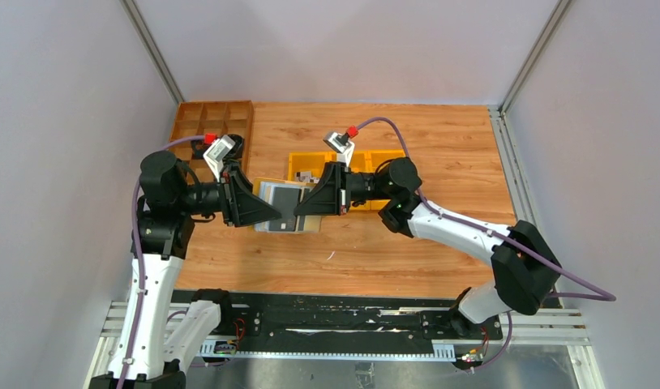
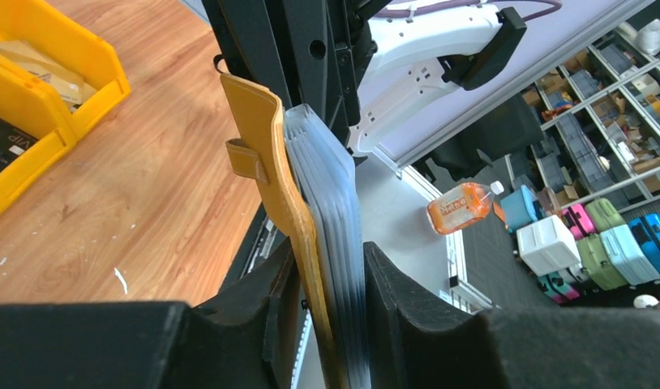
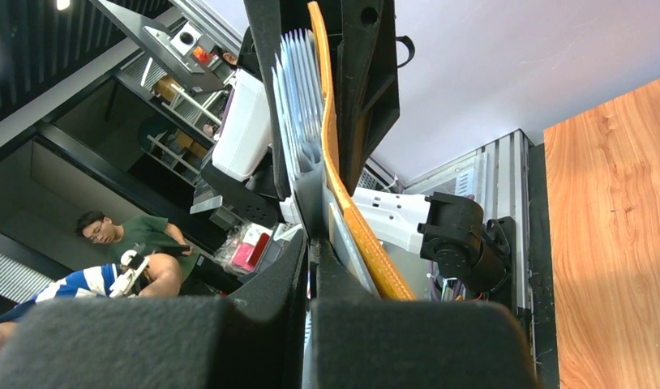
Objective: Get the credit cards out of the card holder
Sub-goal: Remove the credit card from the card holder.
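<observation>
The card holder [image 1: 272,212], mustard-yellow with grey pleats, is held above the table between both grippers. My left gripper [image 1: 260,212] is shut on it. In the left wrist view the yellow cover [image 2: 270,154] and the pleats [image 2: 331,186] stand upright between my fingers [image 2: 408,300]. My right gripper [image 1: 305,204] faces it from the right. In the right wrist view my right gripper [image 3: 310,255] is shut on a thin grey credit card [image 3: 309,190] at the pleats [image 3: 298,89], beside the yellow cover [image 3: 355,219]. A dark card face [image 1: 288,201] shows from above.
Bright yellow plastic bins [image 1: 367,166] stand behind the grippers, with small cards inside [image 1: 306,174]. In the left wrist view the bins [image 2: 51,89] hold a black card [image 2: 2,146]. A wooden compartment tray [image 1: 213,121] sits at the back left.
</observation>
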